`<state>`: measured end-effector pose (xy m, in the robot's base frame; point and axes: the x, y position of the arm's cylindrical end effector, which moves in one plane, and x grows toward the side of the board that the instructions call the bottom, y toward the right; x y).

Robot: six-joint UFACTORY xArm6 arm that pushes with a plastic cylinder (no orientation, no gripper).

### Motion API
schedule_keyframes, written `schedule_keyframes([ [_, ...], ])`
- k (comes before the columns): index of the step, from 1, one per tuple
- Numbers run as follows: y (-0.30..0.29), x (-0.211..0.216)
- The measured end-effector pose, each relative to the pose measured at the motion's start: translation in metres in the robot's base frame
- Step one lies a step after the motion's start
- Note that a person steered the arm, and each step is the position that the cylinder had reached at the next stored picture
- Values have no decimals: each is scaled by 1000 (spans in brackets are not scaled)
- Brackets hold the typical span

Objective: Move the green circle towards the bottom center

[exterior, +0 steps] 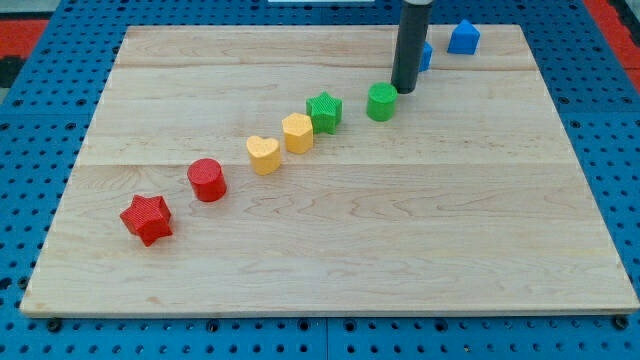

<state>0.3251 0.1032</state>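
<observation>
The green circle (pixel 381 101) sits on the wooden board (pixel 400 230) in the upper middle of the view. My tip (pixel 404 90) stands just to its upper right, close to or touching its edge. A green star (pixel 324 110) lies to the left of the green circle. The rod rises from the tip out of the view's top.
A diagonal row runs down to the view's left: a yellow hexagon (pixel 298 132), a yellow heart (pixel 264 154), a red circle (pixel 207 179), a red star (pixel 147 218). A blue block (pixel 463 37) sits at the top right; another blue block (pixel 426 55) is half hidden behind the rod.
</observation>
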Motion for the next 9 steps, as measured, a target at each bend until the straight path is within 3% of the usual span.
schedule_keyframes([
  [1,-1,38],
  [3,2,-23],
  [4,-31,-19],
  [9,-42,159],
])
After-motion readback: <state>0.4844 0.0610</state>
